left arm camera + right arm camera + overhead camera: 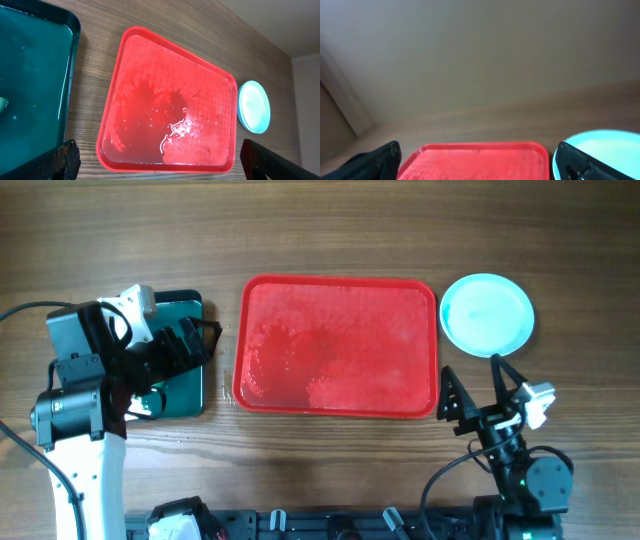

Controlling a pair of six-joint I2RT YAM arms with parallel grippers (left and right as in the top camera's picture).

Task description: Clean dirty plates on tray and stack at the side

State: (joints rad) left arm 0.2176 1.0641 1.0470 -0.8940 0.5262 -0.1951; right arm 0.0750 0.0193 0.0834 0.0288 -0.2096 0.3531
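Left pincer [192, 342]: open, empty
Right pincer [478, 392]: open, empty
Risk: its swing beside the plates [487, 313] could knock the stack askew

- I see the left arm [88, 475]: white lower link, black joint housings, white wrist block.
- Right arm [522, 455]: black throughout, with a white wrist fitting and a small green indicator light.
- Black cables [30, 307] trail from both arms; all jaws are black.

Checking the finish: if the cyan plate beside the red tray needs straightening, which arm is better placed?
Right. Its open right claw sits close by the cyan plate; the left claw hangs over the green tray, beyond the red tray.
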